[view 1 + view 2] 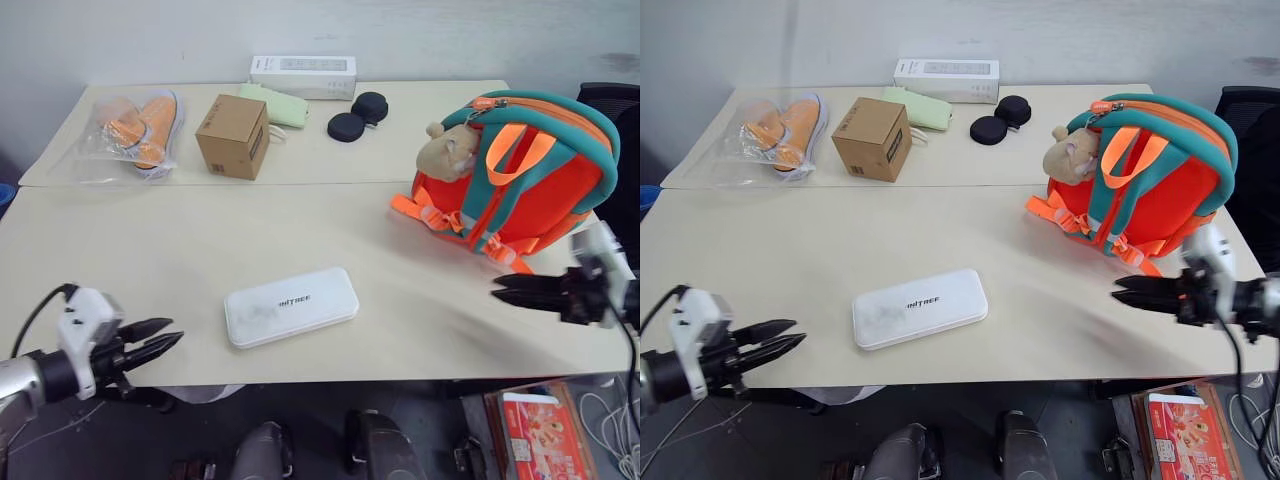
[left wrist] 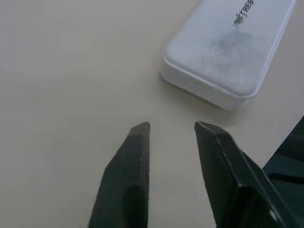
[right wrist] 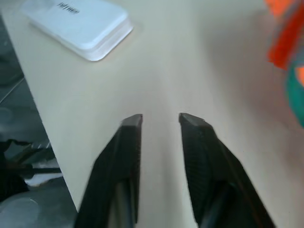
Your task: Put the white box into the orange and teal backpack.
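The white box (image 1: pixel 290 305) lies flat on the cream table (image 1: pixel 150 250) near its front edge, dark lettering facing up. The orange and teal backpack (image 1: pixel 520 180) stands at the right, top zip partly parted, a tan plush animal (image 1: pixel 448 150) on its front. My left gripper (image 1: pixel 176 331) hovers at the front left edge, pointing at the box (image 2: pixel 232 47), its fingers (image 2: pixel 128 171) narrowly apart with nothing between them. My right gripper (image 1: pixel 494 290) hangs just in front of the backpack (image 3: pixel 287 42), pointing left toward the box (image 3: pixel 78 23), fingers (image 3: pixel 118 161) slightly apart and empty.
At the back stand a brown cardboard cube (image 1: pixel 233 135), a long white carton (image 1: pixel 302 75), a green pouch (image 1: pixel 275 103), two black discs (image 1: pixel 357 117) and bagged orange shoes (image 1: pixel 135 130). A dark chair (image 1: pixel 615 100) is behind the backpack.
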`<state>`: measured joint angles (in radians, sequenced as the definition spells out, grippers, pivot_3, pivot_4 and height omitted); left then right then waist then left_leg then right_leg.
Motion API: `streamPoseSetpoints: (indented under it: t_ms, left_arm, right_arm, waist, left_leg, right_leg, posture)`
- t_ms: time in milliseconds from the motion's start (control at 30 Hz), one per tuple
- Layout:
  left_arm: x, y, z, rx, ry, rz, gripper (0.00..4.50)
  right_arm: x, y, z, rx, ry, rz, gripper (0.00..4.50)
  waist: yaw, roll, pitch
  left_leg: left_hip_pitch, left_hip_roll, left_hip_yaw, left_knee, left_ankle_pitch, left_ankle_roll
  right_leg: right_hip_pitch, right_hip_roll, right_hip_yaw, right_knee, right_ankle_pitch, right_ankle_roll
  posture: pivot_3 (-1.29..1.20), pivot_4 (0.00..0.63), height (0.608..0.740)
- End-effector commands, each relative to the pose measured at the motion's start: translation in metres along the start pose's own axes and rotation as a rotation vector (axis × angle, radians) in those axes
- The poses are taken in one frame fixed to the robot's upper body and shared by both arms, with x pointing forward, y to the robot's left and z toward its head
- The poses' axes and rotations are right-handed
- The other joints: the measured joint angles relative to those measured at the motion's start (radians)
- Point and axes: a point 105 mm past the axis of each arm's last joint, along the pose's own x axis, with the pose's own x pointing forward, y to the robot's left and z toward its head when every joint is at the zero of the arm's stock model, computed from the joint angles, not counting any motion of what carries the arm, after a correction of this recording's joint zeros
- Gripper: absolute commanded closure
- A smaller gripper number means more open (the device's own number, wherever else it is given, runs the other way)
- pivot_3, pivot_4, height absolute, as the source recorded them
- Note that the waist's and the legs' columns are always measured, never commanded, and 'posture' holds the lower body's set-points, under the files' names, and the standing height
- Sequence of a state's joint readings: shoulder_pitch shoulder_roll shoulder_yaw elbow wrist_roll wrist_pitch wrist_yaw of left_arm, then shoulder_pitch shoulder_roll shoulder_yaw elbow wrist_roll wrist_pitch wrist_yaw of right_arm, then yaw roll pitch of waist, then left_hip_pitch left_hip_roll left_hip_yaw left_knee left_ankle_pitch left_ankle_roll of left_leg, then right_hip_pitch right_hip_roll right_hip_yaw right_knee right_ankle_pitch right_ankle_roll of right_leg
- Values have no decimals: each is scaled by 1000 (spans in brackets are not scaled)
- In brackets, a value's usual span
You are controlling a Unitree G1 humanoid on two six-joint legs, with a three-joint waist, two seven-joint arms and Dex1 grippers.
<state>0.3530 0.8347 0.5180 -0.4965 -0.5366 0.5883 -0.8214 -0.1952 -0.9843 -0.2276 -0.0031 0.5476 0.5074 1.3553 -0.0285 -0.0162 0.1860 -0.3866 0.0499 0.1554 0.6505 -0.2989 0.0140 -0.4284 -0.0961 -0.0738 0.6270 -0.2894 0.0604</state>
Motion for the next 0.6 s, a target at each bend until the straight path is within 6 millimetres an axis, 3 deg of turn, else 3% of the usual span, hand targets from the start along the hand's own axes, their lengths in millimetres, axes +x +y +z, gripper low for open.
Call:
streamPoseSetpoints:
  t_ms: [33, 67, 267, 367, 600]
  left_arm:
    - [9, 2, -2, 60, 22, -1, 4161]
    - [12, 3, -2, 65, 25, -2, 4490]
    - [35, -2, -1, 43, 18, -76, 4490]
    - [48, -5, 4, 66, 4, -109, 4490]
    - [61, 3, 12, 90, -16, -111, 4490]
  right_arm:
    - [22, 6, 11, -86, -3, 45, 4495]
    - [31, 6, 12, -99, -3, 52, 4500]
    - [80, -7, 18, -163, -4, -15, 4500]
    - [106, -4, 19, -176, -11, 0, 4500]
    - [130, 16, 16, -195, -6, 92, 4500]
  waist:
    - [-1, 0, 0]
    - [-2, 0, 0]
    - [-2, 0, 0]
    - [-1, 0, 0]
    - [0, 0, 0]
  left_leg:
    - [0, 0, 0, 0, 0, 0]
    - [0, 0, 0, 0, 0, 0]
    - [0, 0, -1, 1, 2, -3]
    - [-1, 0, -1, 0, 4, -3]
    - [-2, 0, -1, 1, 6, 0]
  right_leg:
    - [0, 0, 0, 0, 0, 0]
    - [0, 0, 0, 0, 0, 0]
    - [0, 0, -1, 1, 0, 0]
    - [-1, 0, -1, 1, 0, 0]
    - [0, 0, -2, 1, 0, 0]
  posture:
    - [0, 150, 740]
    - [0, 150, 740]
    - [0, 150, 740]
    - [0, 150, 740]
    - [0, 150, 740]
